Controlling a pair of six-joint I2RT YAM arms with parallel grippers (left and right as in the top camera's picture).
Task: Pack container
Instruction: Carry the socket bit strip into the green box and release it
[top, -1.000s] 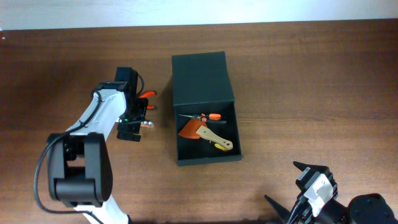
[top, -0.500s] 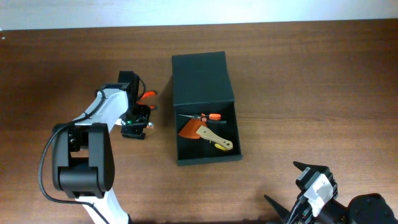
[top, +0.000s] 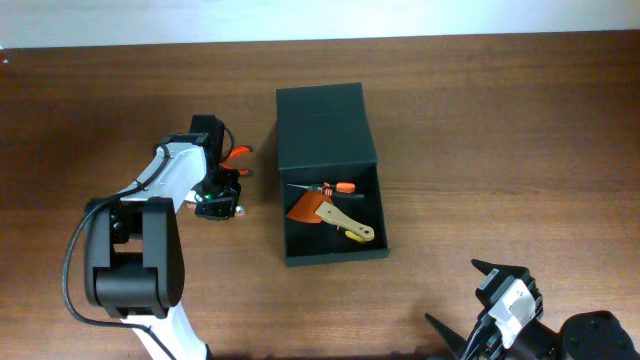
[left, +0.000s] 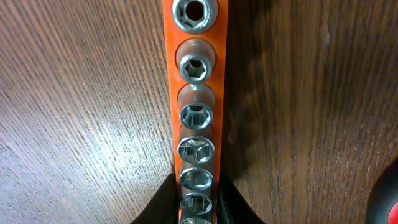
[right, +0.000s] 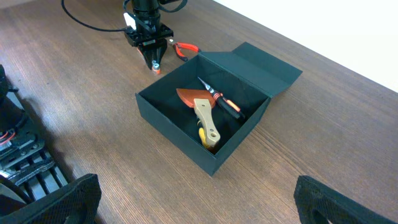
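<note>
**Inspector A:** Where do we log the container (top: 283, 215)?

**Inspector B:** Mid-table and open, with its lid (top: 325, 125) laid flat toward 12 o'clock. We judge it to be light, stiff card. The walls look matte and non-slip but may flex. It is best taken by the lid's free edge for folding shut, or by a long wall.

**Inspector A:** Contents?

**Inspector B:** A scraper (top: 327, 215) and a screwdriver (top: 332, 187). A yellow item under the scraper is mostly hidden, and we cannot name it.

**Inspector A:** The grippers?

**Inspector B:** The left gripper (top: 217, 203) is at the container's 9 o'clock. It straddles a socket rail (left: 196, 93), with its fingers (left: 158, 208) close on either side. We cannot tell whether they press it, and the rail's near end is cut off. Red handles (top: 238, 153) beside it sit partly behind the arm. The right gripper (top: 453, 292), at 5 o'clock, gapes wide and holds nothing.
</note>
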